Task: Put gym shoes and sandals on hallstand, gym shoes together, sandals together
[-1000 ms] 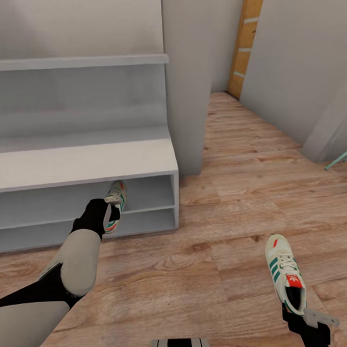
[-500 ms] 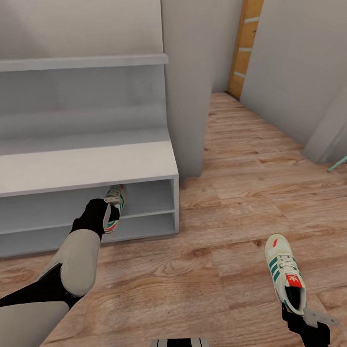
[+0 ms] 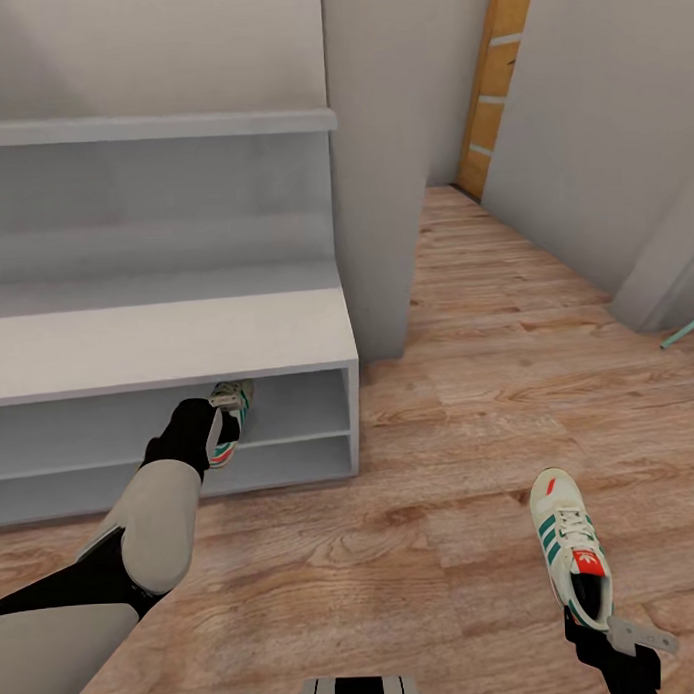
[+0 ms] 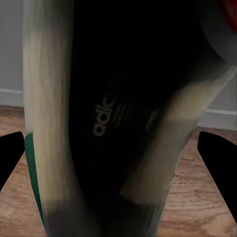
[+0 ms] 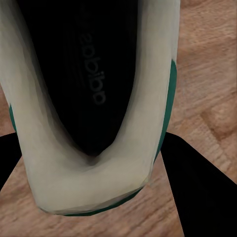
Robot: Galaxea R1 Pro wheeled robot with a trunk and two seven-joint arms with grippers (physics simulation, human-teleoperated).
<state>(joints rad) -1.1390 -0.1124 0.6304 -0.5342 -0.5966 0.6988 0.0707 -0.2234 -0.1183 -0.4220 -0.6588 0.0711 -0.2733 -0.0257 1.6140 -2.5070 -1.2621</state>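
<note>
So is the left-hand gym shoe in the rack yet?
Partly: gym shoe, toe under hallstand bench top, heel in left gripper.

Home corridor, wood-plank floor (image 3: 469,403), grey shoe rack (image 3: 166,333), plain walls (image 3: 579,109)

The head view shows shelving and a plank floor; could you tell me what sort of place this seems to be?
Probably a home corridor or entryway. A light-grey shoe rack with open shelves stands against the wall, wood-plank floor runs on between grey walls toward a wooden door frame, and a sneaker is in view.
</note>
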